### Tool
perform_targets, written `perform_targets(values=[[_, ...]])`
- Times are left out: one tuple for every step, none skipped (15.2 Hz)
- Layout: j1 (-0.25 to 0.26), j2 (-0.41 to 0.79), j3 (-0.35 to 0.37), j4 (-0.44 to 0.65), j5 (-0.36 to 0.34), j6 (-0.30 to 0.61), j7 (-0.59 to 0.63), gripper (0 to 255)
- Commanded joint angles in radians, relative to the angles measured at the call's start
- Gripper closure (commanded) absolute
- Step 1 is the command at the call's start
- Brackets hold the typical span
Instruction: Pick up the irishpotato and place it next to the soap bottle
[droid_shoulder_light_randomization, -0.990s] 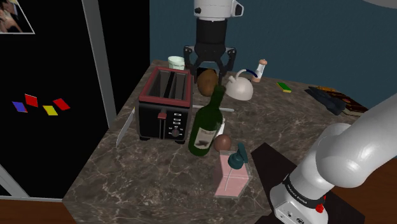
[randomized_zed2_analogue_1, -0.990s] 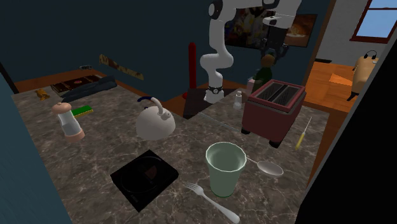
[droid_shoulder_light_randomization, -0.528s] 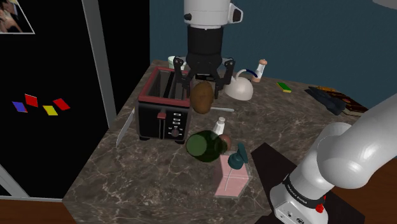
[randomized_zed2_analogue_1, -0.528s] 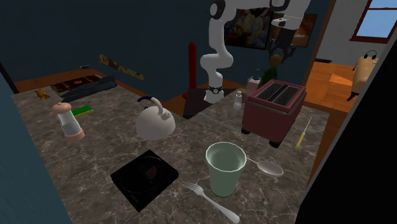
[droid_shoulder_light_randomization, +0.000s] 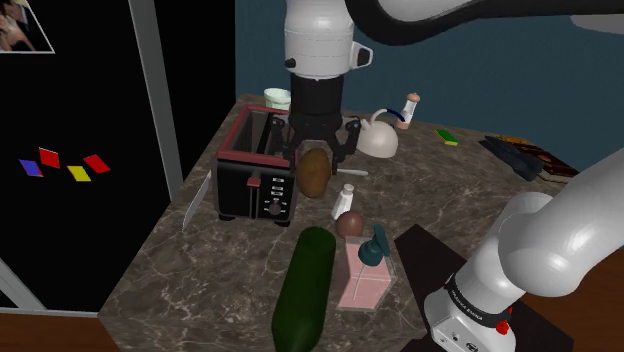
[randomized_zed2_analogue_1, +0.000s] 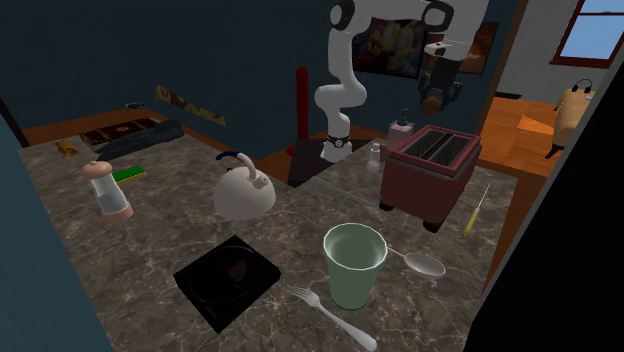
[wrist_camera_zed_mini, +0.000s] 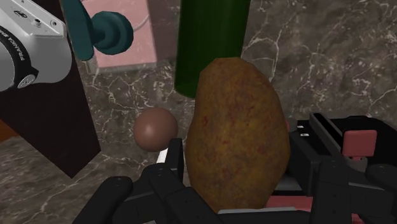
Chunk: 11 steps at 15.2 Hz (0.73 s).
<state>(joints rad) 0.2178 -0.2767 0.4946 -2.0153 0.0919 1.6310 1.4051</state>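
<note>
Carries the potato nearer, clamped tight in the jaws, hanging above the worktop beside the toaster, beyond the pink soap bottle. Leaves the green bottle toppled flat alongside.

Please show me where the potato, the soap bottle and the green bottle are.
potato (droid_shoulder_light_randomization: 314, 172), shoulder view, middle of its brown skin.
soap bottle (droid_shoulder_light_randomization: 362, 283), shoulder view, pink body.
green bottle (droid_shoulder_light_randomization: 305, 290), shoulder view, middle of its side.

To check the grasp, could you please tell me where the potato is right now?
The potato is clasped in the gripper, lifted above the counter, in the shoulder view's middle, just right of the toaster.
</note>
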Motion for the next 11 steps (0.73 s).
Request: perform_targets(values=[[0.001,-0.003,0.001,-0.031,0.002,0.028,-0.001,255],[0.002,-0.003,0.002,-0.044,0.002,0.042,0.0,255],[0.002,-0.002,0.004,-0.057,0.003,0.055,0.0,255],[0.003,-0.001,0.005,-0.069,0.003,0.069,0.0,255],[0.003,0.0,0.006,-0.081,0.003,0.082,0.001,255],[0.004,0.002,0.007,-0.094,0.003,0.096,0.002,255],[0.004,0.004,0.009,-0.105,0.003,0.109,0.002,255],[0.004,0.005,0.01,-0.117,0.003,0.123,0.003,255],[0.005,0.008,0.012,-0.129,0.003,0.136,0.004,255],[0.005,0.01,0.013,-0.14,0.003,0.15,0.005,255],[0.005,0.013,0.015,-0.151,0.002,0.163,0.006,255]])
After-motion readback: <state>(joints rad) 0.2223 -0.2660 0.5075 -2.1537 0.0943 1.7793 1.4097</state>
